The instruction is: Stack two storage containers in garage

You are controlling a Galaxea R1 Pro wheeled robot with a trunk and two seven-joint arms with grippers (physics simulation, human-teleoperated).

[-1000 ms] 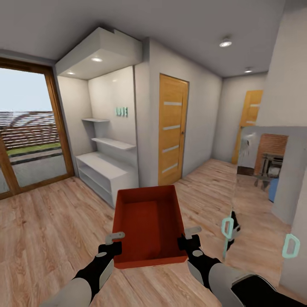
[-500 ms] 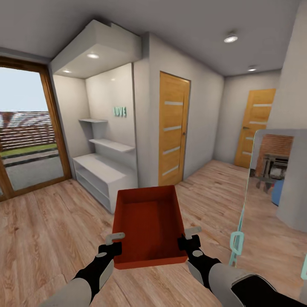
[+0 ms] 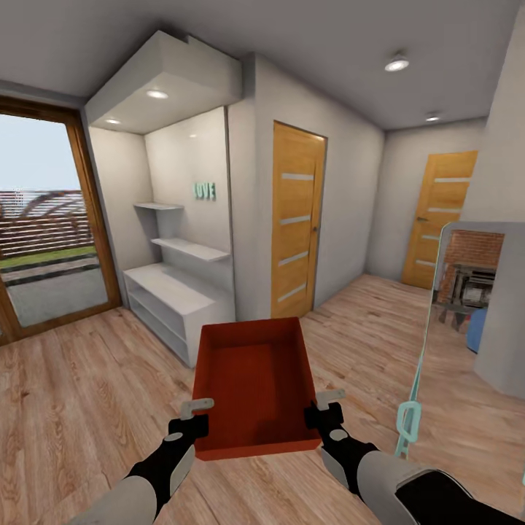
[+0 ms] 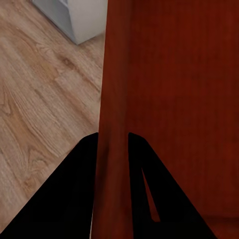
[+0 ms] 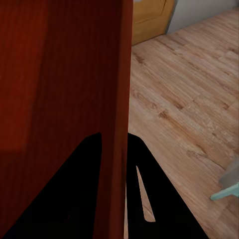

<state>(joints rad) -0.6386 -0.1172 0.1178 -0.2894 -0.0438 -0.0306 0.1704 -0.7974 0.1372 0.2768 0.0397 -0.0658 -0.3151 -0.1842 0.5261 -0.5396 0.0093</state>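
Observation:
One red-orange open-top storage container hangs level in front of me over the living room's light wood-plank flooring, and it is empty. My left gripper is shut on its left wall near the front corner. My right gripper is shut on the right wall opposite. In the left wrist view the container wall runs between the two dark fingers of the left gripper. In the right wrist view the container wall likewise sits between the fingers of the right gripper. The other container and the garage are out of view.
A white shelf unit fills an alcove straight ahead. A closed wooden door stands to its right, and another door down a hallway. A wood-framed glass door is at the left. A glass panel with a teal handle stands close at my right.
The whole view has shifted: the glass panel at the right has slid further right and the far door shows more. The container and both grippers keep the same place before me.

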